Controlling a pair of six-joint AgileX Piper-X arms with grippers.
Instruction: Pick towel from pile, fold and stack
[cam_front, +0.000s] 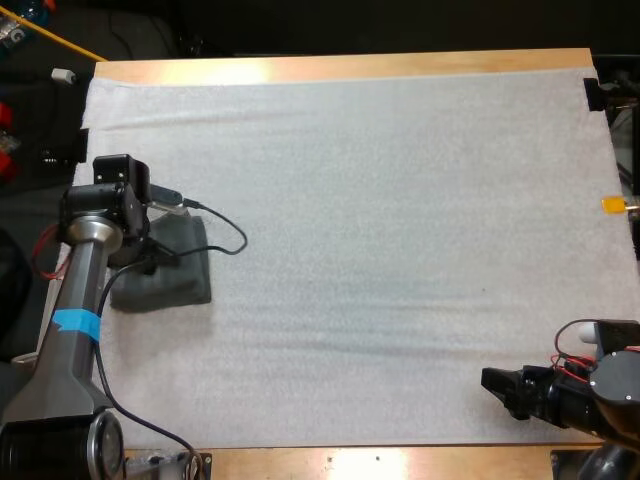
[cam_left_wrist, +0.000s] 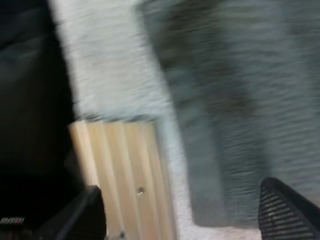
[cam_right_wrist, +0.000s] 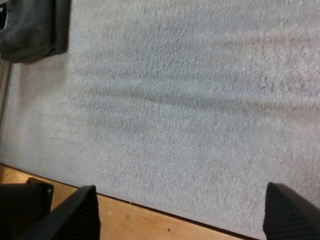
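Your mat (cam_front: 400, 250) is white, fleecy and rough, with no shine to it. At nine o'clock on it lies the towel (cam_front: 170, 275), a dark grey-green cloth, matt and soft-napped. The table (cam_front: 350, 66) is pale wood, smooth, with a glossy glare along its twelve o'clock edge. Your left arm (cam_front: 78, 290) has a brushed silver metal tube. The fingers (cam_left_wrist: 287, 215) of your left gripper (cam_left_wrist: 182, 220) are matt black with ridged pads.
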